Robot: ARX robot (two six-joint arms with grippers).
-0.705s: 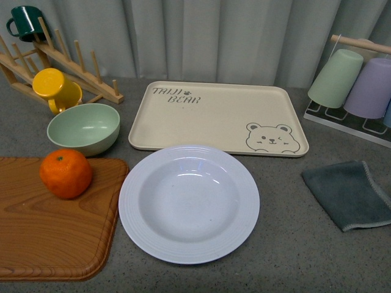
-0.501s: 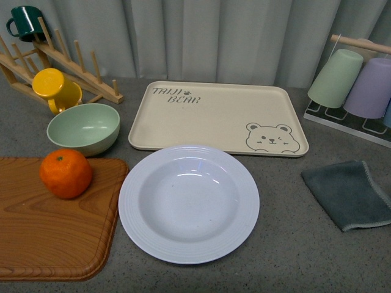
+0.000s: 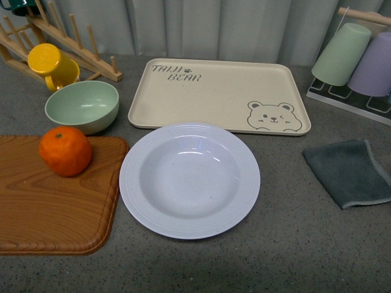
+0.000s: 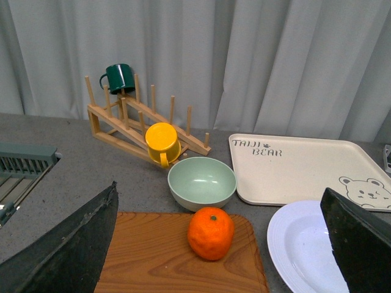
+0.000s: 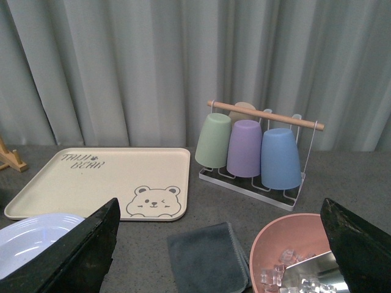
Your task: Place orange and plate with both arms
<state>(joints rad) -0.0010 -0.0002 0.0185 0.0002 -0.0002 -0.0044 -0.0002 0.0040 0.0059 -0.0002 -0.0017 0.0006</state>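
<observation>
On the grey worktop [image 3: 293,244], your orange [image 3: 65,151] sits at nine o'clock from the plate [image 3: 189,180]. Left hand [image 4: 219,188] and right hand [image 5: 220,201] gape wide.

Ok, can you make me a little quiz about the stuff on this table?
1. True or false: the orange is lying in the plate.
2. What colour is the bowl just behind the orange? A) red B) mint green C) black
3. Fill in: the orange rests on the wooden ____.

Key: 1 false, the plate holds nothing. 2 B. 3 board.
</observation>
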